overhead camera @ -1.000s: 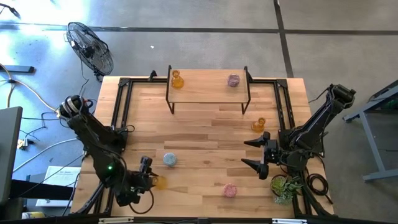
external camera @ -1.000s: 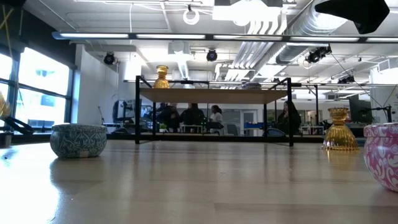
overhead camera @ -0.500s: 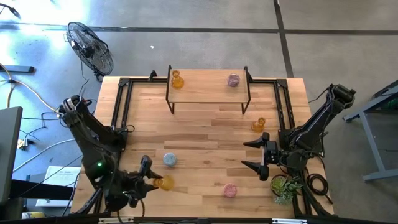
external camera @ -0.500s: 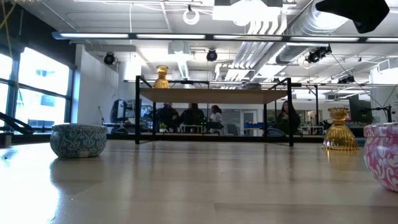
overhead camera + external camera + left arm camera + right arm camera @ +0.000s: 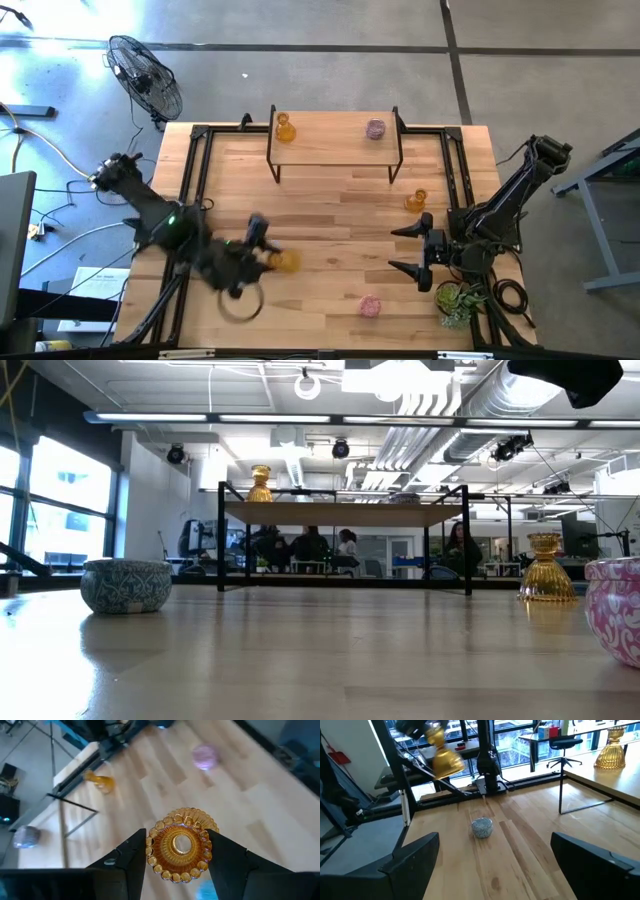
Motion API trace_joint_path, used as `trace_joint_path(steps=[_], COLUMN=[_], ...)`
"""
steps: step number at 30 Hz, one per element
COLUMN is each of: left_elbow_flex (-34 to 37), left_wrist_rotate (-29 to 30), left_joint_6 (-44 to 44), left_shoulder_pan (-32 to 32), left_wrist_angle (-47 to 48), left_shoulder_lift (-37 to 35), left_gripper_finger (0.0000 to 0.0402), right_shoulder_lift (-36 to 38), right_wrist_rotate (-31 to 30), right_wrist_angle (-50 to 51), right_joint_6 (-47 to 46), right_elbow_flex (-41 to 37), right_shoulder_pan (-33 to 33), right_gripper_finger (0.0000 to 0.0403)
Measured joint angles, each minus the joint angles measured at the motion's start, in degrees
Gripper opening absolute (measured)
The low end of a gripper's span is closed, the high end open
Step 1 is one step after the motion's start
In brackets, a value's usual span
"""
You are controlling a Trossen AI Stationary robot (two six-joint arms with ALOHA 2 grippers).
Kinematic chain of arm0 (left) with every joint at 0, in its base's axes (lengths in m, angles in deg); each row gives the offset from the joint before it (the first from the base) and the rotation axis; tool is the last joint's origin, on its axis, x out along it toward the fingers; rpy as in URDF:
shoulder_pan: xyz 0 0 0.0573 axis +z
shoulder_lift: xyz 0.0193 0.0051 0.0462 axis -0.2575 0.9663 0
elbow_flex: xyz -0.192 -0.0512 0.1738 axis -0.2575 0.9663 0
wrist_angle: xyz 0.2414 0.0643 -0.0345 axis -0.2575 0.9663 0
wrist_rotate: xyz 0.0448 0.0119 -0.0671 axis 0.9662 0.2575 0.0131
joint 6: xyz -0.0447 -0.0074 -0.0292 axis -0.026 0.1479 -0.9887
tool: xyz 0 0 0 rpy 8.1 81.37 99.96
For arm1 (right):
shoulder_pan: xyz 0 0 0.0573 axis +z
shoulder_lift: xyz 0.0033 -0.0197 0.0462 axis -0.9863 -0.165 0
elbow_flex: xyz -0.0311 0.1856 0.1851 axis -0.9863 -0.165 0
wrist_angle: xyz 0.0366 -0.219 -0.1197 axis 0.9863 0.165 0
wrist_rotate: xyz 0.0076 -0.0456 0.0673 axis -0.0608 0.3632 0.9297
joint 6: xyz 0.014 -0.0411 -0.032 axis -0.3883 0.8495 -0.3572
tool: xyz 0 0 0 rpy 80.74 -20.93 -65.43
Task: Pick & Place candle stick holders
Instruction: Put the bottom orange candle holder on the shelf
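My left gripper (image 5: pixel 278 259) is shut on an amber glass candle stick holder (image 5: pixel 180 851), held in the air over the table's near left part, above the pale blue holder (image 5: pixel 482 827). It also shows in the right wrist view (image 5: pixel 442 757). My right gripper (image 5: pixel 412 248) is open and empty near the table's right edge. Another amber holder (image 5: pixel 284 128) and a pink one (image 5: pixel 375 129) stand on the raised shelf (image 5: pixel 335 150). An amber holder (image 5: pixel 416 200) and a pink one (image 5: pixel 370 306) stand on the table. My left gripper pinches the amber holder between its two fingers (image 5: pixel 134 856), one on each side of the round beaded rim (image 5: pixel 156 851). The holder is lifted clear of the table and tilted, its wide end lower (image 5: pixel 447 765).
A green potted plant (image 5: pixel 458 300) stands at the near right corner beside my right arm. Black frame rails (image 5: pixel 195 170) run along the table's left and right sides. A fan (image 5: pixel 145 75) stands off the far left corner. People show far behind in the low view (image 5: pixel 310 545).
My left gripper has gone from the table's near left corner toward the right and far side, carrying the amber holder, which now hangs over the pale blue holder. My right arm has kept still.
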Motion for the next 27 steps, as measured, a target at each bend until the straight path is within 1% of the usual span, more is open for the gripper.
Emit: trace_joint_path(steps=[5, 11, 15, 18, 22, 25, 27], left_elbow_flex=[-4.28, -8.58, -9.74, -9.77, -9.77, -9.95, -9.9], left_wrist_rotate=[-5.6, -15.61, -19.65, -22.84, -28.14, -32.56, -34.17], left_joint_6=[8.72, 15.34, 18.94, 20.78, 21.02, 22.28, 23.21], left_shoulder_pan=[11.34, 25.88, 34.37, 40.25, 47.75, 52.41, 55.26], left_wrist_angle=[1.23, 0.96, 0.63, -0.24, -1.47, -3.52, -4.17], left_shoulder_lift=[0.0, 0.02, 0.02, 0.04, 0.06, 1.64, 3.06], left_gripper_finger=[0.0166, 0.0166, 0.0166, 0.0166, 0.0166, 0.0166, 0.0166], right_shoulder_lift=[0.0, 0.0, 0.0, 0.0, 0.0, 0.0, 0.0], right_wrist_rotate=[0.44, 1.12, 1.11, 1.02, 0.83, -0.48, -1.13], right_wrist_angle=[0.0, 0.04, 0.26, 0.41, 0.43, 0.48, 0.59], right_joint_6=[0.13, 1.3, 2.03, 3.09, 4.97, 5.95, 6.76], right_elbow_flex=[0.0, 0.0, 0.0, 0.0, 0.0, 0.0, 0.0], right_shoulder_pan=[0.0, 0.0, 0.0, 0.0, 0.0, 0.0, -0.03], right_gripper_finger=[0.0378, 0.0378, 0.0378, 0.0378, 0.0378, 0.0378, 0.0378])
